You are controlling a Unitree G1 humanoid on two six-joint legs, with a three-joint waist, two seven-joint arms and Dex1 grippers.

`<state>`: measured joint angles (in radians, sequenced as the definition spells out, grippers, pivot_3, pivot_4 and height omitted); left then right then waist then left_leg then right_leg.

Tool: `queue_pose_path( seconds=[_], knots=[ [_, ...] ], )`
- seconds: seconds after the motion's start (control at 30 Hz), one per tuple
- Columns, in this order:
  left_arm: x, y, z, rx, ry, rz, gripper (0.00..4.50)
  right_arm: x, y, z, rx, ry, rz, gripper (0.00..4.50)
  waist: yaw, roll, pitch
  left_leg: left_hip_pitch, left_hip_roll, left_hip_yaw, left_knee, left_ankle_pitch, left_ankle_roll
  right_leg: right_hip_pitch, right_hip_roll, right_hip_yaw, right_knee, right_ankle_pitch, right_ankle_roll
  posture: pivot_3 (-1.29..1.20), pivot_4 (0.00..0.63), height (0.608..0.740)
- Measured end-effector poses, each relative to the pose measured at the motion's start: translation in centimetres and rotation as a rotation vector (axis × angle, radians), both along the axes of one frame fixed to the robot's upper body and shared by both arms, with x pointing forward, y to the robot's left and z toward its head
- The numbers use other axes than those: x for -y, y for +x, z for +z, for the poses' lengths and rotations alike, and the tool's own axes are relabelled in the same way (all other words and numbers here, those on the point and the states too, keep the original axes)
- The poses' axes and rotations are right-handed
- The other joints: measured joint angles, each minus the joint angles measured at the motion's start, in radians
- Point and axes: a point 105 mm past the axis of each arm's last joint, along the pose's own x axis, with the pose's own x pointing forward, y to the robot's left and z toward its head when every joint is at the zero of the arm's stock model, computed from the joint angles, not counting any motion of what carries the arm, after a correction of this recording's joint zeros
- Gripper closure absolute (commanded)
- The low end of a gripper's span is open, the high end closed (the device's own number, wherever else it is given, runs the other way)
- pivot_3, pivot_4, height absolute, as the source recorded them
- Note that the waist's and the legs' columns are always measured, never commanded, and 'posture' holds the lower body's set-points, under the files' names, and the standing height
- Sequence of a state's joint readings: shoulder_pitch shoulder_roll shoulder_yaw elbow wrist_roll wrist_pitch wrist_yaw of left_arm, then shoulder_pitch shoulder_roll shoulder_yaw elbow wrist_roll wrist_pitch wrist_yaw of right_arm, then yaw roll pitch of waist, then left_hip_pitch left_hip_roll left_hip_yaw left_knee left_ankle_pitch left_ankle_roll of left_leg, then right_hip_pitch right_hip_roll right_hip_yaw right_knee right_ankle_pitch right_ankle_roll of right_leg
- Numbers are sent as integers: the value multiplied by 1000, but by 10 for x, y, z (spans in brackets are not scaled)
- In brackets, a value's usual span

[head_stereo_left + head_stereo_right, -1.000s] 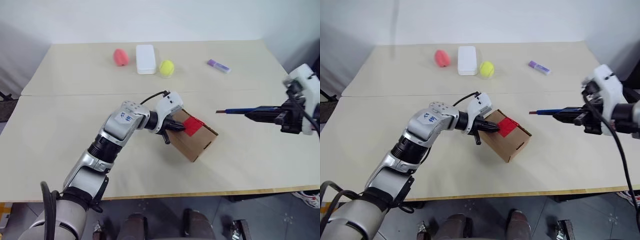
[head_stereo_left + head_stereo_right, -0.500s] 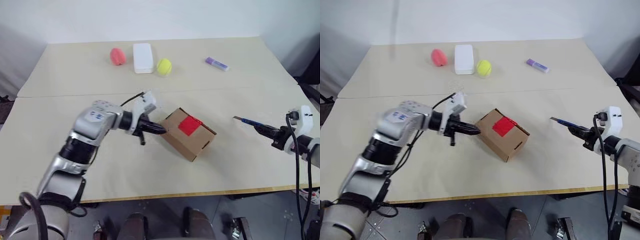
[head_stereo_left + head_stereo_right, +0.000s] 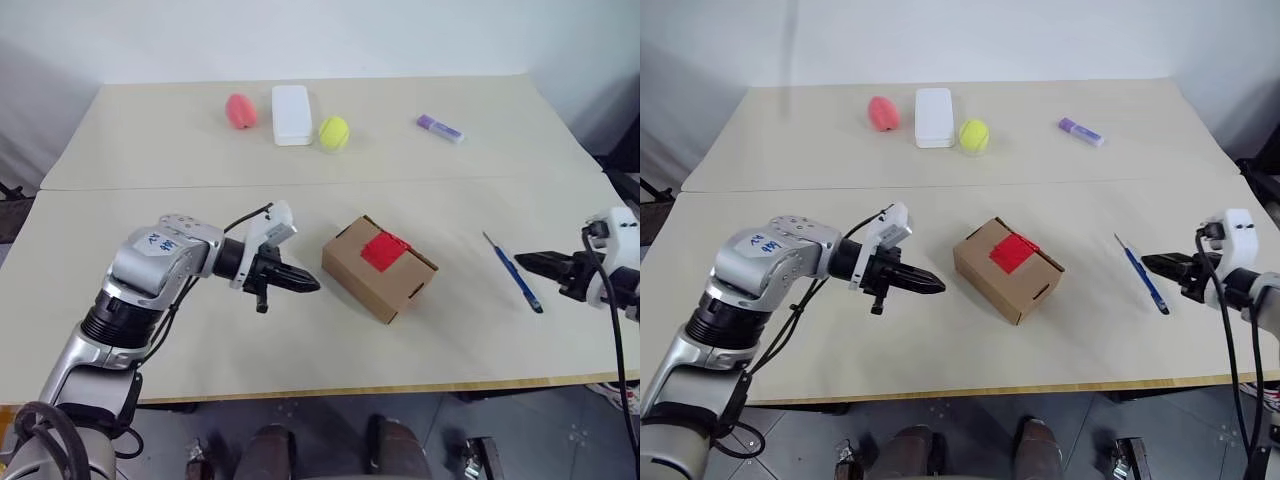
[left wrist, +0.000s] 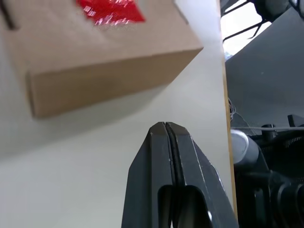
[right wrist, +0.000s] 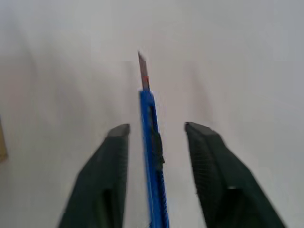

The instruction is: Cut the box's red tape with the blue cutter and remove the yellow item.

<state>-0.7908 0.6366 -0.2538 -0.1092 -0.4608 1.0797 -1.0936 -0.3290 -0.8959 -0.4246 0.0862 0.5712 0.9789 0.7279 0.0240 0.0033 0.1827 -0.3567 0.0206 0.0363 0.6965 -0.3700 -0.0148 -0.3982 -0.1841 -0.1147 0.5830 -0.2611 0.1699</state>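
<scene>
Lying flat on the surface right of the box (image 3: 380, 268): blue cutter (image 3: 512, 271) | right hand (image 5: 156, 133) partly open around it, gripping nothing | left hand (image 4: 164, 127) pinched shut, empty, left of box | red tape (image 3: 384, 250) on box top | likely light, stiff, slick; blade sharp, so grip mid-handle

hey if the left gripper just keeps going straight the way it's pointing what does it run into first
Most likely the cardboard box. The shut left gripper points across the table at the box's near side, with bare tabletop between them. Its height over the table is unclear, so it might touch the tabletop first.
</scene>
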Motion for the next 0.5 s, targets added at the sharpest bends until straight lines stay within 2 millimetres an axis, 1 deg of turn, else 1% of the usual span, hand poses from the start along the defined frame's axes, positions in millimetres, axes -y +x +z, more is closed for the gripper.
queue_pose_path(
  seconds=[0.13, 0.17, 0.23, 0.3, 0.33, 0.4, 0.47, 0.5],
  knots=[
    [1, 3, -2, 11, 4, 26, 4500, -6, 4, 5, 37, -38, 29, 198, -1, 0, 0, 0, 0, 0, 0, 0, 0, 0, 0, 0, 0, 0, 0, 0, 150, 740],
    [0, 3, -4, 7, 5, 32, 4500, -8, 7, 10, 66, -65, 35, 22, -2, 1, 0, 0, 0, 0, 0, 0, 0, 0, 0, 0, 0, 0, 0, 0, 150, 740],
    [0, 2, -8, -5, 7, 38, 4500, -12, 16, 24, 130, -113, 41, 22, -5, 1, 1, 0, 0, 0, 0, 0, 0, 0, 0, 0, 0, 0, 0, 0, 150, 740],
    [1, 1, -11, -15, 9, 34, 4500, -23, 23, 35, 170, -147, 81, 22, -7, 1, 1, 0, 0, 0, 0, 0, 0, 0, 0, 0, 0, 0, 0, 0, 150, 740],
    [2, 0, -13, -19, 12, 34, 4500, -32, 28, 38, 176, -168, 120, 22, -7, 1, 1, 0, 0, 0, 0, 0, 0, 0, 0, 0, 0, 0, 0, 0, 150, 740],
    [7, -2, -17, -28, 13, 18, 4500, -45, 33, 38, 175, -191, 181, 22, -6, 1, 1, 0, 0, 0, 0, 0, 0, 0, 0, 0, 0, 0, 0, 0, 150, 740],
    [6, -4, -23, -43, 26, 26, 4500, -60, 46, 36, 183, -245, 238, 22, -6, 1, 1, 0, 0, 0, 0, 0, 0, 0, 0, 0, 0, 0, 0, 0, 150, 740],
    [8, -5, -26, -51, 32, 26, 4500, -66, 53, 34, 189, -280, 263, 192, -7, 1, 1, 0, 0, 0, 0, 0, 0, 0, 0, 0, 0, 0, 0, 0, 150, 740]
  ],
)
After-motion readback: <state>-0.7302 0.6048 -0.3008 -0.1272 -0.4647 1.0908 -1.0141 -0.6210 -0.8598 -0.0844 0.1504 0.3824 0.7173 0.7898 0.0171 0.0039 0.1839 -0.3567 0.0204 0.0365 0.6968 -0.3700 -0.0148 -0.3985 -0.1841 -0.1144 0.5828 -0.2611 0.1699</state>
